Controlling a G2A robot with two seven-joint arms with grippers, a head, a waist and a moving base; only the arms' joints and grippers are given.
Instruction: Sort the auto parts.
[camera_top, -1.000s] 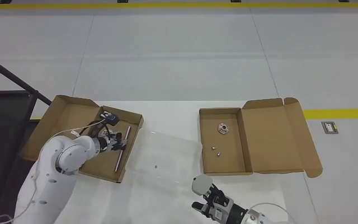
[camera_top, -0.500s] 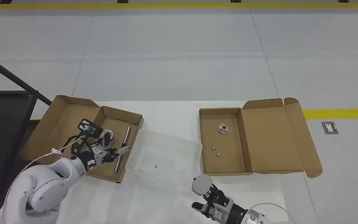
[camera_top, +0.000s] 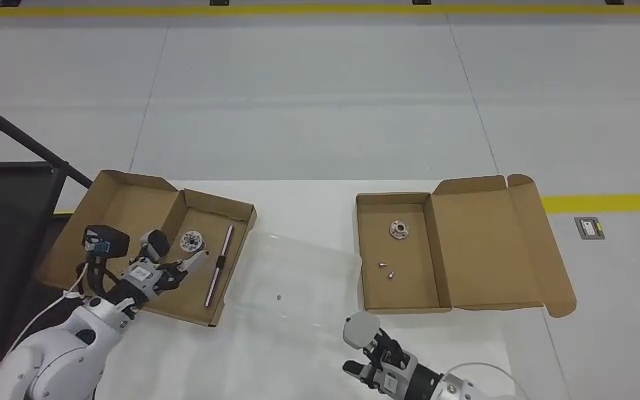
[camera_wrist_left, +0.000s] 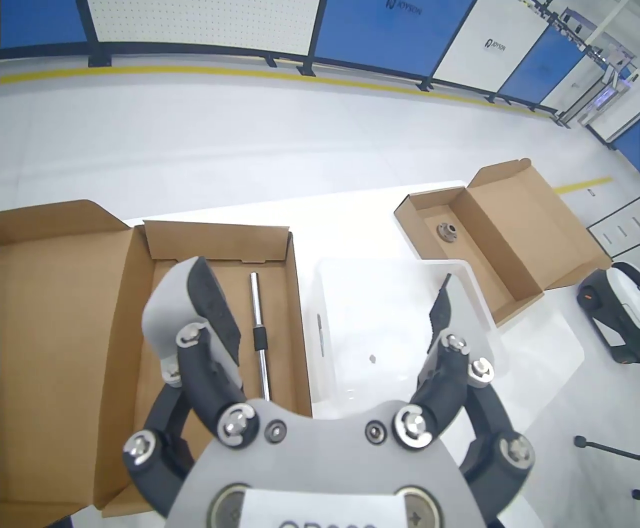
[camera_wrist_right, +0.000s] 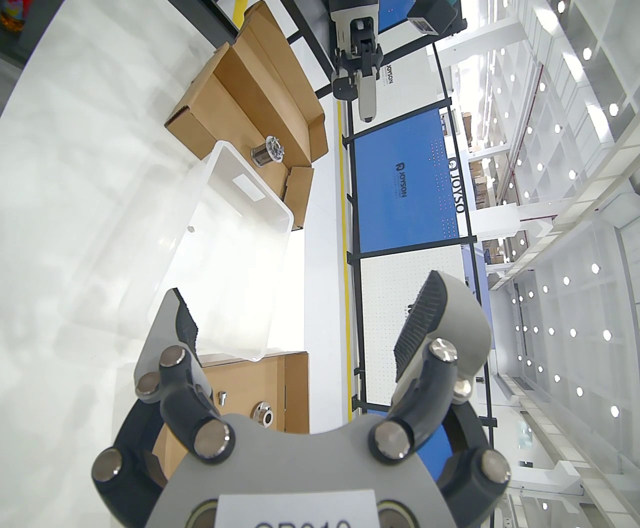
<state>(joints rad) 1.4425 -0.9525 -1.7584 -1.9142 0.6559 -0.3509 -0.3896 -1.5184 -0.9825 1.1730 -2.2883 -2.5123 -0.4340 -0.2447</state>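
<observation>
Left fingers spread, empty, over the left box; right fingers spread too, at the surface's near edge. Not your next pick, I'd say: small flat spot mid-bin, right of the left fingers, past the box wall. Axis too small to read.

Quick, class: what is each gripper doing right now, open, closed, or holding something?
Left gripper: open, holding nothing.
Right gripper: open, holding nothing.
</observation>
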